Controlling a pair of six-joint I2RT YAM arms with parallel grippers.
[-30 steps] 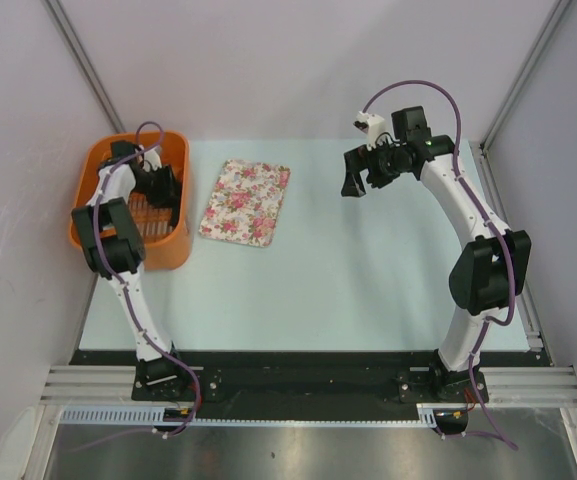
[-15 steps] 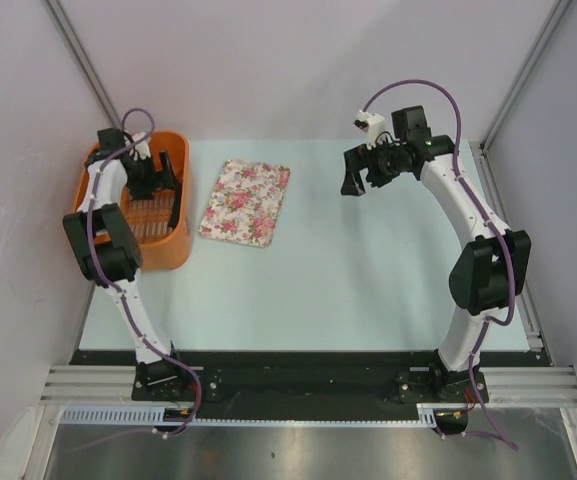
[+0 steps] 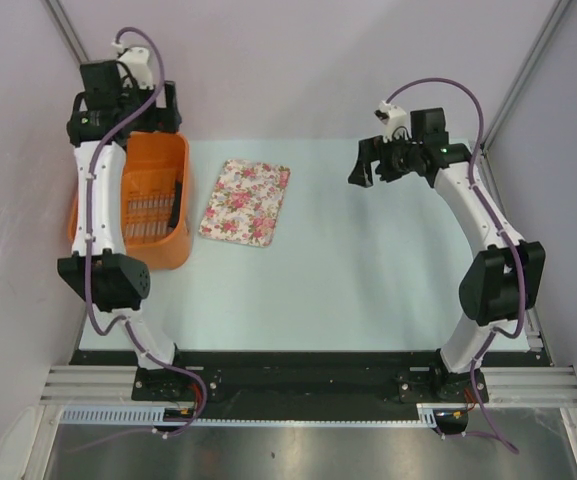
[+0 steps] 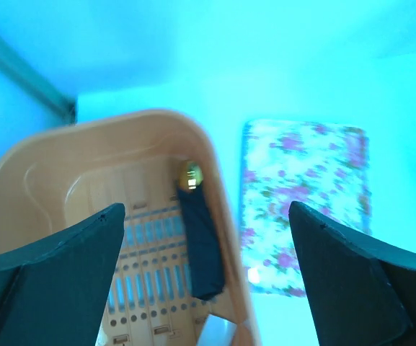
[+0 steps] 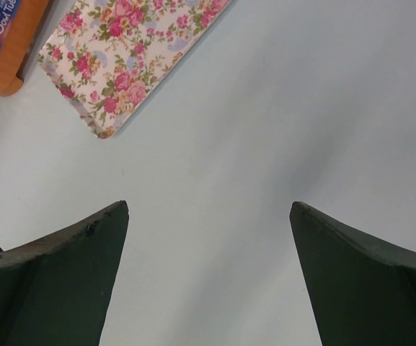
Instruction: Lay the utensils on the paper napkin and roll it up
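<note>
Our left hand [image 4: 206,209] hovers open above the orange basket [image 4: 27,180], where the black napkin [image 4: 199,245] lies folded narrow, the spoon [image 4: 190,175] showing its gold head at one end. Our right hand [image 5: 208,209] hangs open over the worktop [image 5: 301,108].

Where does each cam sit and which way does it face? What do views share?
Top external: fixed above and behind the arm bases, looking down on the table; both arms show whole.
Left wrist: on the left arm, looking down into the orange basket at a dark roll with a gold tip; open left gripper fingers frame it.
Right wrist: on the right arm, looking down at the tabletop; open right gripper fingers at the bottom.
Shared: the floral cloth shows in all three views.
</note>
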